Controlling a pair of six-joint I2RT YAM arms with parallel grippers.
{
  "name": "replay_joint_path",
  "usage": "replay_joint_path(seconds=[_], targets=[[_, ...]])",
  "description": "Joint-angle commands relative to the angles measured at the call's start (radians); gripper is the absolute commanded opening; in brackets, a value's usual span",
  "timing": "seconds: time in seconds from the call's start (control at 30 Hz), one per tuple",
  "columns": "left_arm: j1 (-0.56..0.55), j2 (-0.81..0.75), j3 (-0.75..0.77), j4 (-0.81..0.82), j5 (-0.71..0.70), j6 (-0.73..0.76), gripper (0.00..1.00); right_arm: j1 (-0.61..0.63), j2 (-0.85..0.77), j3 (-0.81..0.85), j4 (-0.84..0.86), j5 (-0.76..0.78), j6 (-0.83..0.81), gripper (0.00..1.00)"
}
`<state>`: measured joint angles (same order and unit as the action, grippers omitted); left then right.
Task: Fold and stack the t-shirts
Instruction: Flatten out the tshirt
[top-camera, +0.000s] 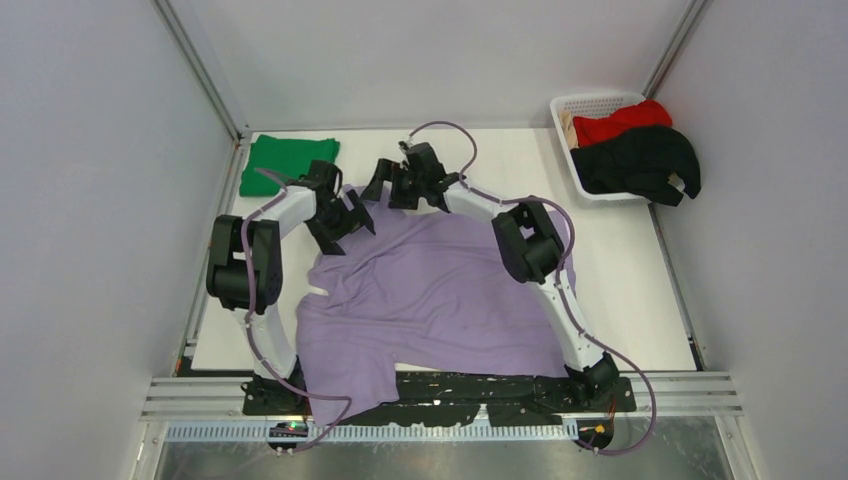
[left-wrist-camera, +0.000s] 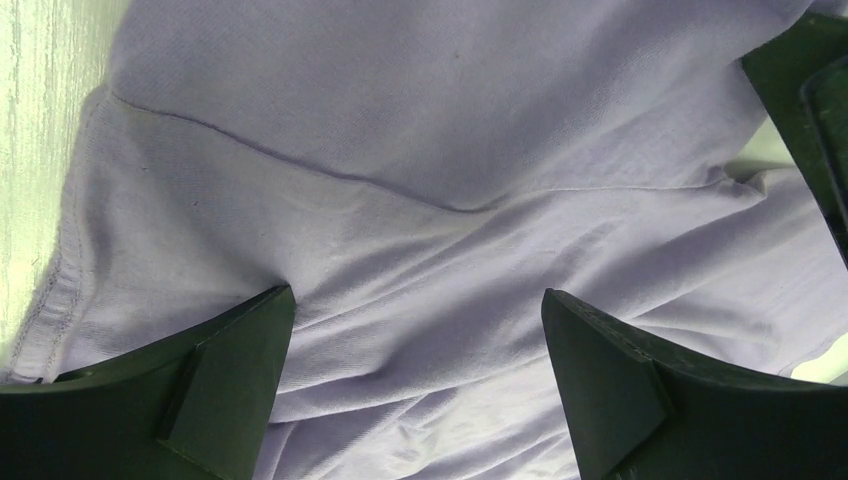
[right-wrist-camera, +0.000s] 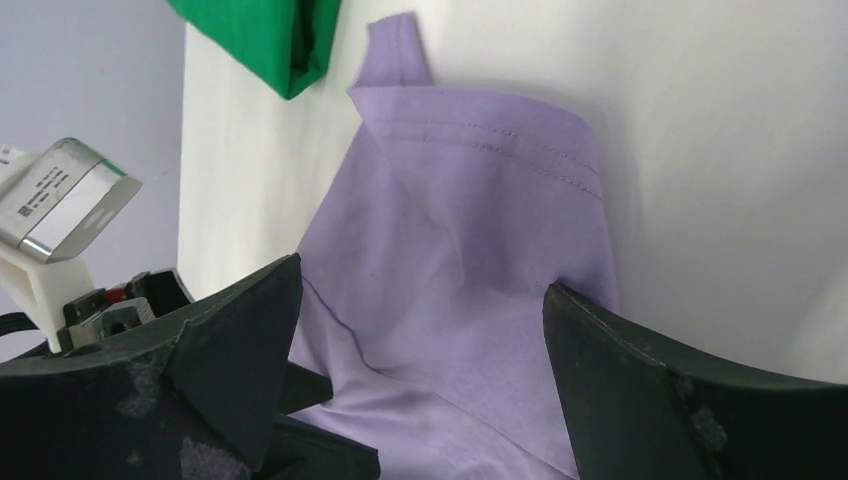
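Observation:
A lavender t-shirt (top-camera: 430, 290) lies spread and rumpled across the middle of the table. Both grippers hover at its far edge, close together. My left gripper (top-camera: 345, 218) is open just over the wrinkled fabric (left-wrist-camera: 400, 180), nothing between its fingers (left-wrist-camera: 230, 370). My right gripper (top-camera: 402, 186) is open too, above a hemmed sleeve (right-wrist-camera: 480, 200) of the same shirt. A folded green t-shirt (top-camera: 288, 163) rests at the back left, and its corner (right-wrist-camera: 260, 40) shows in the right wrist view. Red (top-camera: 622, 122) and black (top-camera: 640, 160) t-shirts fill the basket.
The white lattice basket (top-camera: 585, 103) stands at the back right corner, with the black shirt hanging over its rim. Grey walls and metal posts enclose the table on three sides. The lavender shirt's near sleeve drapes over the table's front edge between the arm bases (top-camera: 440, 392).

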<state>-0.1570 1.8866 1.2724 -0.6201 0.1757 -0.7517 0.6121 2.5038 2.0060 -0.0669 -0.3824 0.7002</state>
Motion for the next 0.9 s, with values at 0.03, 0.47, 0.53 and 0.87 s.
replay_joint_path(seconds=[0.03, 0.47, 0.53, 0.87], targets=[[-0.001, -0.043, -0.001, -0.012, -0.033, 0.018, 0.99, -0.013, -0.119, -0.114, -0.159, 0.263, 0.003, 0.98], [-0.002, -0.056, 0.052, -0.029, -0.019, 0.028, 0.99, -0.044, -0.21, -0.111, -0.16, 0.218, -0.109, 0.97], [-0.003, -0.075, 0.075, -0.046, -0.02, 0.036, 0.99, -0.051, -0.225, -0.068, -0.156, 0.183, -0.159, 0.96], [-0.169, -0.134, 0.177, -0.278, -0.289, 0.188, 0.99, -0.084, -0.66, -0.592, -0.16, 0.35, -0.305, 0.95]])
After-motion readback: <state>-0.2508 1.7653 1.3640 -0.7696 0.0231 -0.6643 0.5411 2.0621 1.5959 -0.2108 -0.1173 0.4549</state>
